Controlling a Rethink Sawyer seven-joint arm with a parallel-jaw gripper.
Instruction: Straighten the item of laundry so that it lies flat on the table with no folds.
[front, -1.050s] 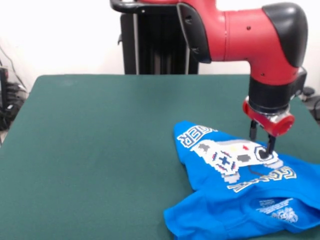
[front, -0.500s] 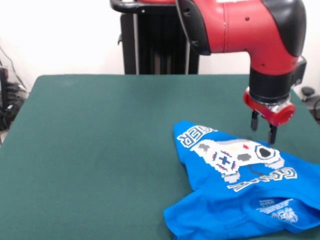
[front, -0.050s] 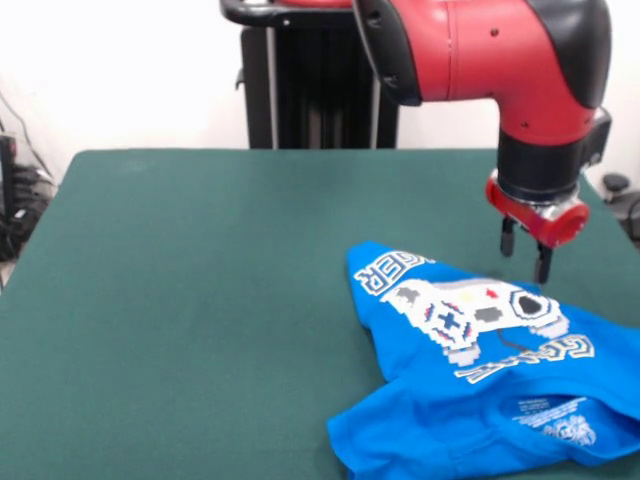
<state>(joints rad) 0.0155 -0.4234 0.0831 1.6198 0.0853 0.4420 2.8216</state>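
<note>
The gripper (front, -0.050s: 526, 255) has been lifted up and away from the T-shirt (front, -0.050s: 480, 370). A second ago its tips were pressed down on the white picture on the shirt. Now they hang in the air above the shirt's far edge, and nothing is held between them. The two fingers (front, -0.050s: 508, 238) are seen a little apart, so the claw is let go and empty.

The shirt was not moved by this lift. It is left in the same bunched shape, so the job is not done yet. It is judged that a new grab will be needed.

The T-shirt is found at about 4 o'clock on the table (front, -0.050s: 200, 300), low and to the right in the front view. A pointed corner is aimed toward 10 o'clock. The bottom part is folded over, and a printed label is shown there. The right side of the shirt is cut off by the picture's edge, so it cannot be told how close it is to the table's edge there. The bottom of the shirt is also very near the picture's lower edge.

Lots of bare green room is seen from 7 o'clock round to 12 o'clock. It is judged that the shirt would best be pulled that way, toward the middle, so that it is not pushed off the side.
</note>
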